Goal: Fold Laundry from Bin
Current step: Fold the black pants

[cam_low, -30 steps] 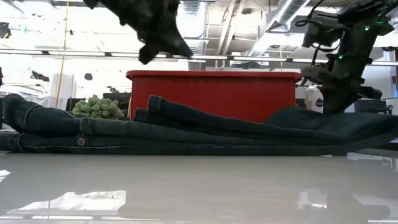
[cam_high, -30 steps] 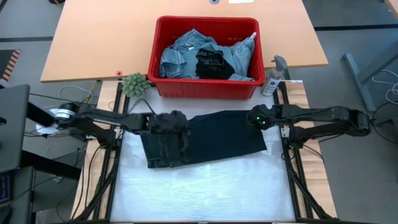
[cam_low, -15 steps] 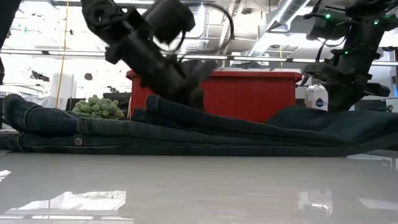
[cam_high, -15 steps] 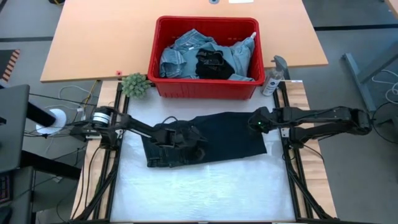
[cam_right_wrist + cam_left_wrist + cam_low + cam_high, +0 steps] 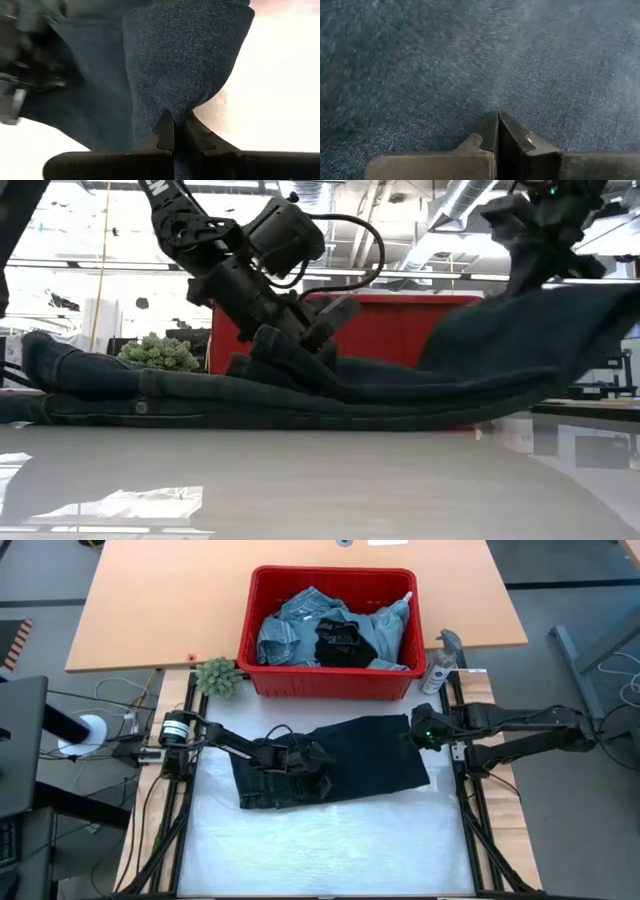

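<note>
On the white mat in front of the red bin, dark jeans lie flat; left gripper presses down on their folded left part, fingers together and empty. At the right edge, right gripper is pinched on the jeans' corner, lifting it. Light denim laundry fills the bin

Left arm stretched in from the left side, low across the middle of the desk; left gripper angled downward, fingers pressed together with nothing between them, tips against dark denim; right arm reaching in from the right side, wrist raised above the desk; right gripper pinched tight on a fold of the dark jeans, lifting that end clear.
</note>
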Controlling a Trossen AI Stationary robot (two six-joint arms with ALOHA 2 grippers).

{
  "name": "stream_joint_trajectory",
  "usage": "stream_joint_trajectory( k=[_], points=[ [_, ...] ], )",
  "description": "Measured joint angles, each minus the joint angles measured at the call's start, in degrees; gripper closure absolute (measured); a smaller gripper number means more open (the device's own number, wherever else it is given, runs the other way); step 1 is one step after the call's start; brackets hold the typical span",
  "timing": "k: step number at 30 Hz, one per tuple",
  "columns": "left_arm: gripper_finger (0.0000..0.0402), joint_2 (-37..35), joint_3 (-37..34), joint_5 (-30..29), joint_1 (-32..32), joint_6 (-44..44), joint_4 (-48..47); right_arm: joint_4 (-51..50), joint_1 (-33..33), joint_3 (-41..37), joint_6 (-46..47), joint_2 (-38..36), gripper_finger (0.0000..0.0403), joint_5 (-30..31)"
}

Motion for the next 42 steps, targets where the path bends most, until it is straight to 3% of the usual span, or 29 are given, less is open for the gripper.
stream_joint_trajectory(
  k=[5,12,18,20,24,29,34,39,42],
  points=[
    [0.0401,3.56,5.51,1.98,1.15,2.75,-0.76,-0.35,0.05,4.01,-1.30,0.11,0.0369,0.25],
    [0.0401,10.49,19.45,8.10,1.67,7.72,-6.88,-0.69,0.05,6.32,-1.65,0.20,0.0369,0.49],
    [0.0401,6.57,30.18,12.59,1.49,14.66,-17.23,-2.77,0.01,6.43,-1.60,0.12,0.0369,2.63],
    [0.0401,4.47,32.16,11.66,1.49,18.24,-20.51,-3.23,0.05,6.43,-1.49,-0.04,0.0369,3.27],
    [0.0401,2.69,32.21,4.05,2.16,24.65,-23.41,-3.38,0.05,6.43,-1.49,-0.60,0.0369,3.44],
    [0.0401,3.24,30.60,13.29,3.58,18.20,-23.79,-4.88,0.05,6.45,-1.49,-0.76,0.0369,3.42],
    [0.0402,3.98,28.59,6.71,2.04,19.50,-21.89,-6.56,0.05,6.45,-1.49,-0.76,0.0369,3.66],
    [0.0402,4.99,28.65,4.63,3.90,24.34,-14.39,-6.77,0.08,6.45,-1.48,-0.76,0.0369,3.72],
    [0.0401,6.14,28.12,4.60,5.47,25.76,-16.03,-6.87,0.08,6.45,-1.47,-0.76,0.0369,3.72]
  ],
)
